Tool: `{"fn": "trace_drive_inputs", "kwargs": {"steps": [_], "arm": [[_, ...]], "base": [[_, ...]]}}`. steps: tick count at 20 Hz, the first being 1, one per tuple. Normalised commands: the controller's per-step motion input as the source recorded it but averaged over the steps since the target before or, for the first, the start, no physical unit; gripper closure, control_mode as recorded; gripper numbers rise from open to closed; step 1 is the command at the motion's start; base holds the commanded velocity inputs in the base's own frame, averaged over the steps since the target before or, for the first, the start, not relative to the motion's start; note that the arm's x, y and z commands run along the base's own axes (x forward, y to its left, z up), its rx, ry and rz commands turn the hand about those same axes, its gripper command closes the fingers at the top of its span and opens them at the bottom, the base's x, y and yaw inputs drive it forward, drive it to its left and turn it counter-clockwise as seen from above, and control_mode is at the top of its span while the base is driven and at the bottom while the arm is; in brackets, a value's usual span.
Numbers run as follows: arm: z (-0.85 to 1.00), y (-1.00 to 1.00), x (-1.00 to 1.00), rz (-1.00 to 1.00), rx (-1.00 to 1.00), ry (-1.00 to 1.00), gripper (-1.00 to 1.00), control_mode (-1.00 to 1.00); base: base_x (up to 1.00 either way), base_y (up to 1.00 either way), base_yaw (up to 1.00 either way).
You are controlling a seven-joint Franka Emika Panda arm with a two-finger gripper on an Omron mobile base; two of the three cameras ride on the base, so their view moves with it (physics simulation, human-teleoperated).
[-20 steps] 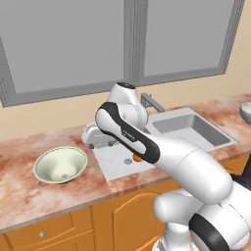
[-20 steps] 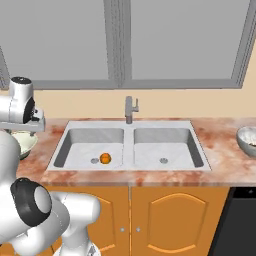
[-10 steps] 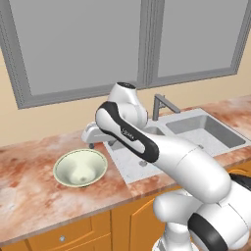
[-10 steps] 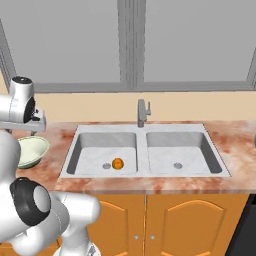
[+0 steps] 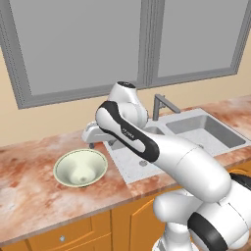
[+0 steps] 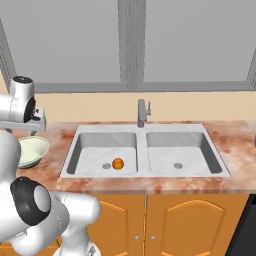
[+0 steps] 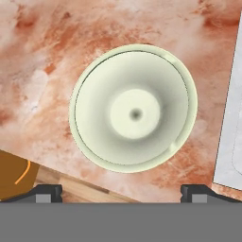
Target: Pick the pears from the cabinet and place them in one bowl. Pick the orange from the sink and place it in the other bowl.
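The gripper (image 7: pixel 121 191) is held wide open with nothing between its fingertips (image 7: pixel 47 191), which are seen far apart at the bottom corners of the hand view. Right below the hand, the cream bowl (image 7: pixel 133 108) is sat on the reddish marbled counter (image 7: pixel 42 61), pretty much centred under the open jaws, and it's empty. In the left base view the same bowl (image 5: pixel 81 167) is seen just beside the sink's left edge, with the hand (image 5: pixel 94 133) hovering above its far rim. The orange (image 6: pixel 118 163) is found well off to the hand's right, lying in the left basin of the sink (image 6: pixel 145 150) close to the drain, untouched. The grey faucet (image 6: pixel 143 112) is stood behind the divider between the two basins
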Motion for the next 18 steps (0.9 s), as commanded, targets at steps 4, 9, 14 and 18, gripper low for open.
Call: {"fn": "trace_drive_inputs", "kwargs": {"steps": [4, 9, 14, 18], "arm": [[0.0, 0.0, 0.0, 0.0, 0.0, 0.0, -1.0, 1.0], [0.0, 0.0, 0.0, 0.0, 0.0, 0.0, -1.0, 1.0], [0.0, 0.0, 0.0, 0.0, 0.0, 0.0, -1.0, 1.0], [0.0, 0.0, 0.0, 0.0, 0.0, 0.0, -1.0, 1.0]], "base": [[0.0, 0.0, 0.0], [0.0, 0.0, 0.0], [0.0, 0.0, 0.0], [0.0, 0.0, 0.0]]}}
